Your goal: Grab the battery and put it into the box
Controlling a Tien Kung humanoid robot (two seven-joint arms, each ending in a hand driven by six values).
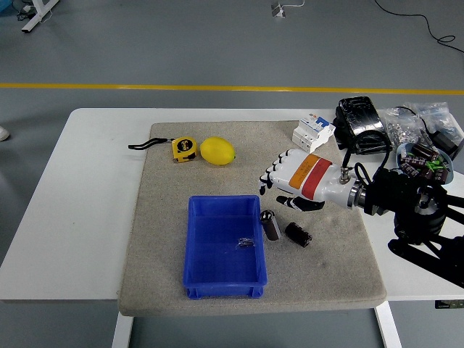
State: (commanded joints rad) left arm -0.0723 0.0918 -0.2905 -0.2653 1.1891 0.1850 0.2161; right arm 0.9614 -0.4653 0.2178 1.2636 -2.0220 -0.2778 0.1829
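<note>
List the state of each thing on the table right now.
right hand: fingers spread, holding nothing, above the mat
silver battery: lying on the mat, beside the box's right wall
black battery: lying on the mat, not gripped
blue box: open, no battery inside
tape measure: resting beside the lemon

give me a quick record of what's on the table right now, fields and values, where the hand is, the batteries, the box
right hand: above the mat, fingers spread, holding nothing
left hand: not in view
blue box: on the mat's near half, with a small dark bit on its floor
silver battery: lying on the mat just right of the box, outside it
black battery: lying on the mat, right of the silver one
lemon: far part of the mat
tape measure: left of the lemon
mat: grey, on the white table
</note>
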